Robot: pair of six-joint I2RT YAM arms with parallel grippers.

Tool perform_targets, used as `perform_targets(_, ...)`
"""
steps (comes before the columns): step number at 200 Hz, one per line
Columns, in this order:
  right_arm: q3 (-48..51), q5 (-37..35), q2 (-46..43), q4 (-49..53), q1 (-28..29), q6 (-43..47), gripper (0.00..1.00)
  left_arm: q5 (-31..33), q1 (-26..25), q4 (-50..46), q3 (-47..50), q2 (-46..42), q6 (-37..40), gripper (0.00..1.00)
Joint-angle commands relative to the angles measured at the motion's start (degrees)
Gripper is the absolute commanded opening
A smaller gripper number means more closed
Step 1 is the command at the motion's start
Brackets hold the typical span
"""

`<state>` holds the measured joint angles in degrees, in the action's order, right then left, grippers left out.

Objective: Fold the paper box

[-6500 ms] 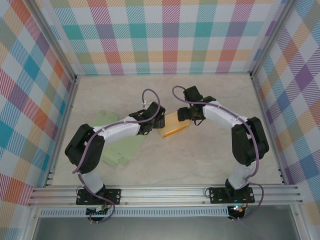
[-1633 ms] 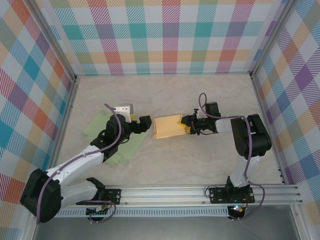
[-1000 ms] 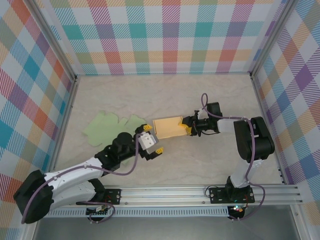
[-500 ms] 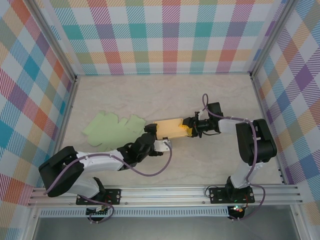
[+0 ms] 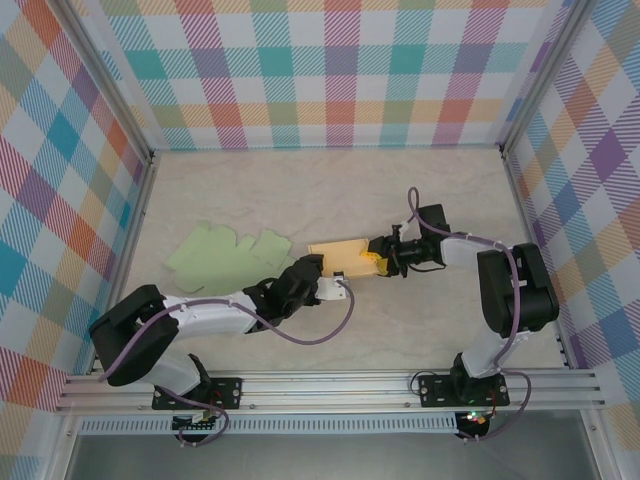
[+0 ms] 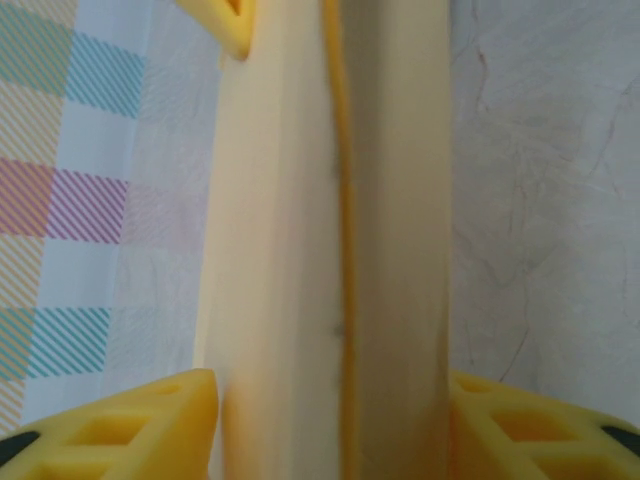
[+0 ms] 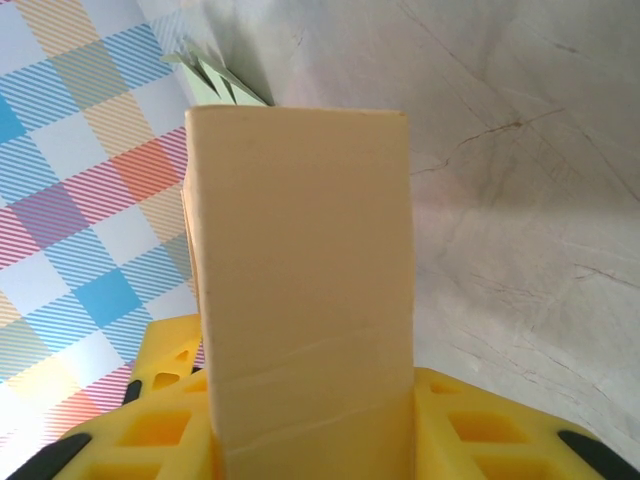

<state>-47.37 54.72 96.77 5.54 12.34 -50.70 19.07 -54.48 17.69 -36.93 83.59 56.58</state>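
Note:
The paper box point(image 5: 338, 254) is a pale yellow sleeve held up above mid-table, with a gripper at each end. My left gripper point(image 5: 333, 274) reaches in from the near left. In the left wrist view its yellow fingers point(image 6: 130, 420) are on both sides of the box point(image 6: 330, 230), still closing on it. My right gripper point(image 5: 379, 259) comes in from the right. In the right wrist view the right gripper point(image 7: 310, 400) is shut on the box point(image 7: 300, 250), which stands up between its pads.
A flat green paper cutout point(image 5: 215, 252) lies on the table left of the box, behind my left arm; its edge point(image 7: 215, 72) also peeks past the box. Checked walls enclose the marble-patterned table point(image 5: 300, 190).
My left gripper swung in from the near left to the box's near-left end and its jaws narrowed onto the box. The box shifted slightly; the right gripper closed on it.

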Motion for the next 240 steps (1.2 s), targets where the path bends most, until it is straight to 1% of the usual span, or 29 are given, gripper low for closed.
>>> perform_targets(1,-0.61,0.91,-1.54,4.35,-0.04,3.35,0.4,-0.34,0.86,-2.75,-2.56,-2.06,-1.52,0.53)
perform_targets(14,-0.62,0.59,-1.75,5.24,-0.1,4.0,0.43,-0.79,0.87,-4.56,-3.17,-2.48,-2.31,0.48)
perform_targets(36,-0.44,0.3,-2.53,6.34,-0.07,4.6,0.48,-3.09,0.95,-10.12,-5.18,-2.99,-4.08,0.42)
perform_targets(73,-0.53,-1.82,-5.04,9.42,-0.21,6.32,0.6,-7.5,1.47,-18.78,-8.78,-3.52,-6.19,0.41)
perform_targets(84,-0.68,-2.67,-6.02,10.41,-0.43,6.93,0.64,-9.63,1.94,-21.73,-10.09,-3.21,-6.75,0.41)
perform_targets(108,-1.14,-4.8,-8.31,12.91,-1.27,8.12,0.68,-15.05,3.49,-28.96,-13.93,-1.72,-8.91,0.41)
perform_targets(144,-1.91,-8.23,-12.5,17.64,-3.55,10.62,0.7,-25.84,6.21,-40.43,-20.67,2.32,-10.88,0.41)
perform_targets(170,-2.78,-11.53,-16.4,21.63,-5.7,13.32,0.73,-31.0,7.64,-46.39,-25.32,5.64,-10.97,0.42)
perform_targets(184,-3.35,-13.78,-18.4,23.78,-6.26,15.24,0.76,-34.88,8.71,-49.79,-28.01,7.53,-10.87,0.42)
perform_targets(198,-4.27,-15.64,-20.1,26.15,-6.28,17.88,0.76,-37.53,9.47,-52.54,-30.48,9.36,-10.58,0.42)
perform_targets(217,-5.24,-18.09,-22.39,28.66,-6.27,21.04,0.74,-38.59,10.36,-53.43,-32.76,11.47,-10.61,0.43)
perform_targets(232,-5.83,-19.99,-24.25,30.48,-6.29,23.79,0.73,-37.24,10.79,-52.58,-33.77,12.82,-10.72,0.45)
perform_targets(240,-6.19,-21.11,-25.2,31.75,-6.18,25.19,0.71,-36.1,10.86,-52.02,-34.19,13.45,-10.76,0.46)
